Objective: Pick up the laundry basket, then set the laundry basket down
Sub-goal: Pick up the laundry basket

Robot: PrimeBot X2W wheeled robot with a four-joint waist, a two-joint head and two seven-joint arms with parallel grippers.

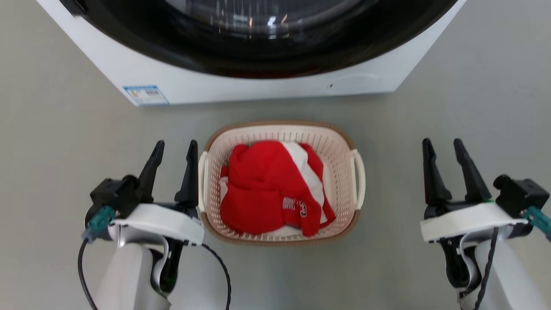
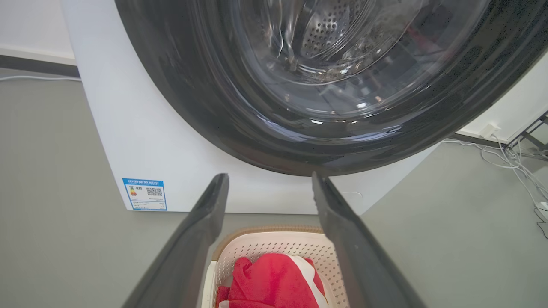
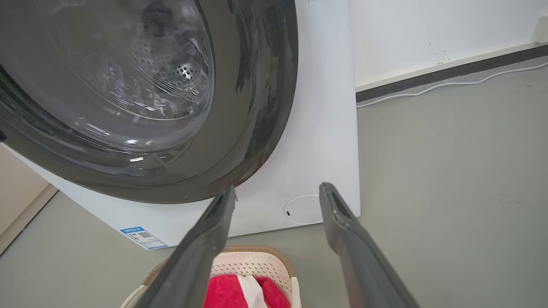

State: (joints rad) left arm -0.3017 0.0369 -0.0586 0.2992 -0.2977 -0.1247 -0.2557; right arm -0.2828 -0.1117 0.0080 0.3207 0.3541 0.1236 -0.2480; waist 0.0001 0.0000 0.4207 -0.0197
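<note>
Looking down from the head, the laundry basket (image 1: 279,126) sits on the grey floor (image 1: 64,137) just in front of the white washer (image 1: 206,84), midway between the 2 arms. A red and white garment (image 1: 262,189) lies crumpled inside it. The left end effector (image 1: 177,146) has its 2 dark fingers spread apart and holds nothing. Its inner finger stands just beside the basket's left handle, but they do not touch. The right end effector (image 1: 442,144) is also spread and empty, well apart from the right handle. A blue label (image 1: 145,95) marks the washer's lower left corner.

From the left wrist, the 2 fingers rise apart with the basket's far end and the garment showing between them at the bottom edge. Above them is the washer's dark round door (image 2: 222,128), with the perforated drum (image 2: 325,34) visible through its glass. Loose cables (image 2: 513,160) lie on the floor at the right.

From the right wrist, the fingers stand apart again. The basket sits low in the picture, partly crossed by the left-hand finger. A round cover (image 3: 302,209) on the washer's front shows between the fingers. Behind are a white wall (image 3: 428,34), a dark baseboard (image 3: 449,73) and a white cable (image 3: 428,87) along the floor.
</note>
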